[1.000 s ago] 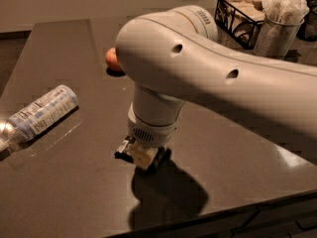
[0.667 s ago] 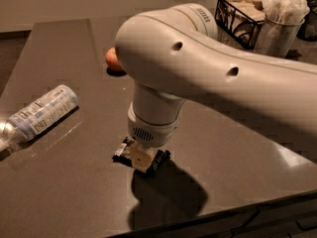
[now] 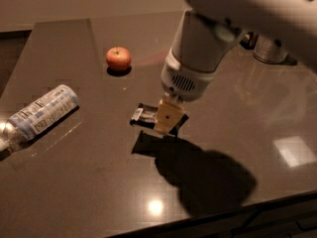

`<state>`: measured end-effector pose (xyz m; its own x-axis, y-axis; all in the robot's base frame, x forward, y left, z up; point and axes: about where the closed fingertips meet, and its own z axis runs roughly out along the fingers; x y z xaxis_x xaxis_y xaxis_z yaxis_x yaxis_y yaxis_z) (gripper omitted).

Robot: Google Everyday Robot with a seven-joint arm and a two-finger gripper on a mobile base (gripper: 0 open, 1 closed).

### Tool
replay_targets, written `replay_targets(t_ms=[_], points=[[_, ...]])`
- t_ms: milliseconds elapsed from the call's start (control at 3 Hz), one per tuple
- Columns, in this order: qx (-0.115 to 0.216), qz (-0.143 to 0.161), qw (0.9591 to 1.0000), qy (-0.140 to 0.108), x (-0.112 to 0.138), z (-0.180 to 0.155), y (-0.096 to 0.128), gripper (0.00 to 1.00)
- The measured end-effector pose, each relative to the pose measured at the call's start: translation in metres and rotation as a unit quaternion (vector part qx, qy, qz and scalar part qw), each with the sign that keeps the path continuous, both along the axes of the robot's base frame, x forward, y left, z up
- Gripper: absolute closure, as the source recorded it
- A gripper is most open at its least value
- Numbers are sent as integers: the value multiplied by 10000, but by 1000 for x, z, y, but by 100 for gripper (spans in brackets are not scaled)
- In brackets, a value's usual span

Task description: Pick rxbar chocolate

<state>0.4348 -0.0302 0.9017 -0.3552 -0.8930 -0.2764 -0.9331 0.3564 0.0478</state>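
Gripper (image 3: 167,124) pinching the rxbar chocolate (image 3: 143,115) just above the dark table (image 3: 89,197).

Pointing down from the white arm (image 3: 198,58) near the middle of the table, the gripper has its fingers pressed onto the black-wrapped bar; only 1 pale yellow finger (image 3: 166,114) shows, lying across the bar's right half, while the other is hidden behind it. The bar sticks out to the left of that finger, roughly level, and its shadow lies apart from it on the tabletop toward the near edge, so the bar is clear of the surface. A red apple (image 3: 118,58) stands well behind and to the left of it. A clear bottle (image 3: 40,114) with a white-blue label lies on its side near the left edge, well apart from the bar. A metal container (image 3: 270,49) sits at the far right, partly hidden by the arm.
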Motion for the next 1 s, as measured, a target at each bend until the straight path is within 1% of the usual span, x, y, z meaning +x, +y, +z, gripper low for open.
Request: replay_targets(t_ms=[333, 667, 1000], points=[[441, 284, 9985, -163, 21, 36, -19, 100], [668, 532, 9959, -302, 32, 57, -27, 100], [700, 544, 9953, -380, 34, 61, -25, 100]])
